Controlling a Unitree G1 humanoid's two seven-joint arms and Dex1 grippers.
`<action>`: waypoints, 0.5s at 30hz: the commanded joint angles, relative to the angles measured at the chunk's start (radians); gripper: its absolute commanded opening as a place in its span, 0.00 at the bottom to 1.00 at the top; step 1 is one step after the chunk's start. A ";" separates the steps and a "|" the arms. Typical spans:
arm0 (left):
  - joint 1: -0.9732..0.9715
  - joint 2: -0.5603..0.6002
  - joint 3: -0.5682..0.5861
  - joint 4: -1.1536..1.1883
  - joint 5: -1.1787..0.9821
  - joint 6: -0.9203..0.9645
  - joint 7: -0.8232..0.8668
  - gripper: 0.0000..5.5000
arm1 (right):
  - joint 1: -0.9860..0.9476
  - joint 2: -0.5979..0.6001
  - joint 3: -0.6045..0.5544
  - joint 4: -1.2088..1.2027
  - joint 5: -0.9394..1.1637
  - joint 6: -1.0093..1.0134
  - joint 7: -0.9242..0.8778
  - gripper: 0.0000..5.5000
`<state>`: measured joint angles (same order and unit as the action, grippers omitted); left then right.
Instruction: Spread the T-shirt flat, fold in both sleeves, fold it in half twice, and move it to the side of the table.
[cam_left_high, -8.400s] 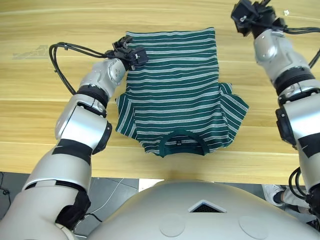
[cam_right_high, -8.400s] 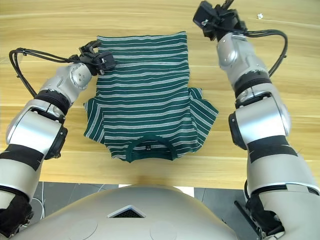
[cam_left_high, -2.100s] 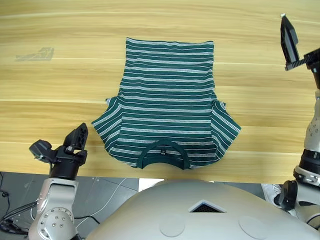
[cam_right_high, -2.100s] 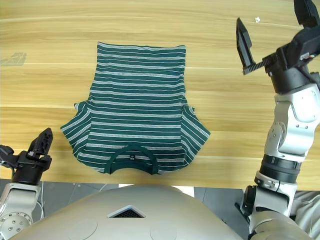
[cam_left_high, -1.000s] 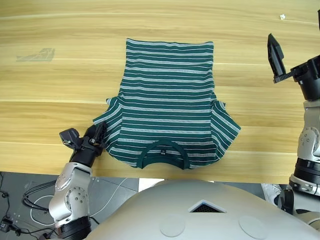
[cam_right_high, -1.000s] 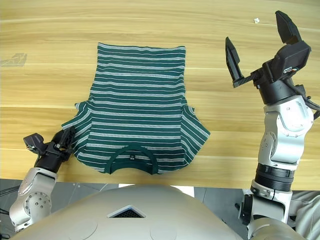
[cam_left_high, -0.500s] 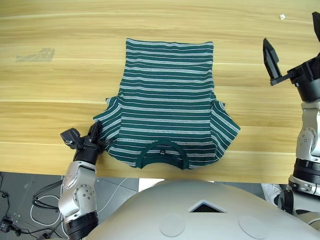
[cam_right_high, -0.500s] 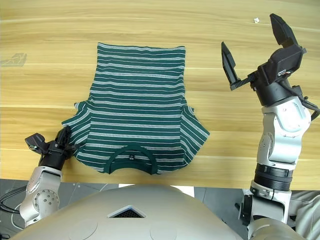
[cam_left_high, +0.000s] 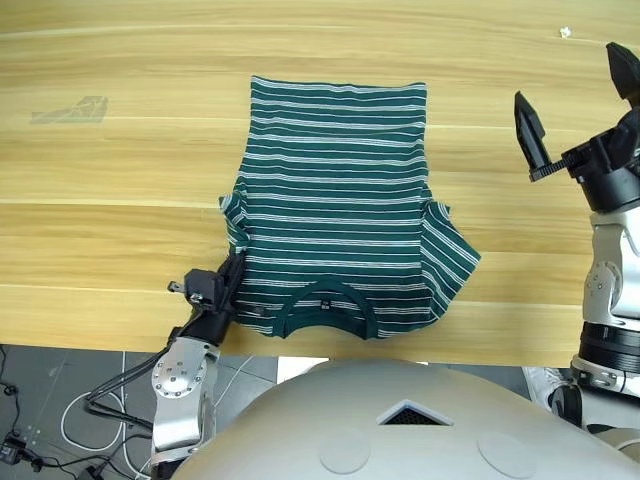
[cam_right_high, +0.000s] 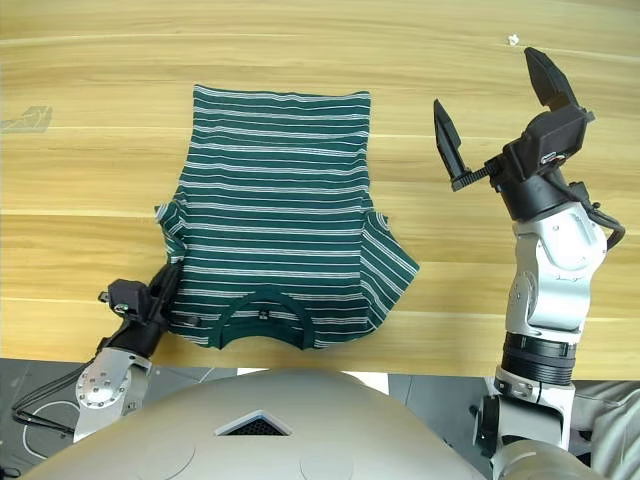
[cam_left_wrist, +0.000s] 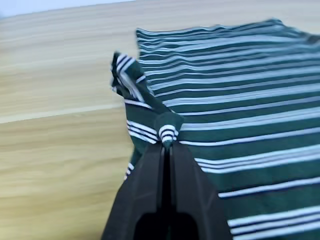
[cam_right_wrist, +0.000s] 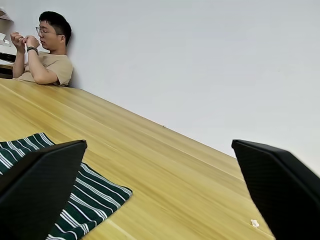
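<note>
1. T-shirt (cam_left_high: 335, 190) on my screen now: dark green with thin white stripes, lying on the wooden table (cam_left_high: 120, 200), collar (cam_left_high: 327, 305) at the near edge and hem (cam_left_high: 338, 85) on the far side.
2. I've got the left gripper (cam_left_wrist: 166, 146) low at the near edge, right against the shirt's left side beside the collar.
3. On the left wrist feed its two black fingers (cam_left_wrist: 145, 190) are pressed together, with a small fold of striped cloth nipped at the very tips. It's clenched on the fabric, no gap between them.
4. Just beyond those tips, the left sleeve (cam_left_wrist: 125, 75) is bunched into a raised, crumpled ridge, drawn in against the body of the shirt rather than lying spread.
5. Over on the other side, the right sleeve (cam_left_high: 450, 250) lies out flat on the wood, fanned away from the body.
6. I see the right gripper (cam_right_high: 484, 80) held up above the table, out to the right of the shirt and well apart from it. Its fingers are spread wide, with nothing between them.
7. One more thing: a tiny white scrap (cam_left_high: 566, 32) sits on the wood at the far right, away from everything.
</note>
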<state>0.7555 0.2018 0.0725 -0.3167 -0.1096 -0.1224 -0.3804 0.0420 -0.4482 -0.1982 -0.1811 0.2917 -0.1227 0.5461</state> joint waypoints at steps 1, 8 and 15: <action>0.020 0.034 -0.052 0.003 0.078 -0.053 -0.010 0.00 | 0.019 0.015 0.012 -0.002 -0.008 -0.004 -0.004 0.98; 0.054 0.072 -0.141 -0.103 0.140 -0.099 -0.026 0.00 | 0.029 0.026 0.025 0.004 -0.013 -0.008 -0.006 0.98; 0.040 0.108 -0.145 -0.071 0.282 -0.035 0.039 0.00 | 0.052 0.037 0.035 -0.005 -0.016 -0.012 -0.008 0.98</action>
<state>0.7999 0.2909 -0.0672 -0.3974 0.1113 -0.1731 -0.3620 0.0803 -0.4172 -0.1706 -0.1802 0.2889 -0.1264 0.5407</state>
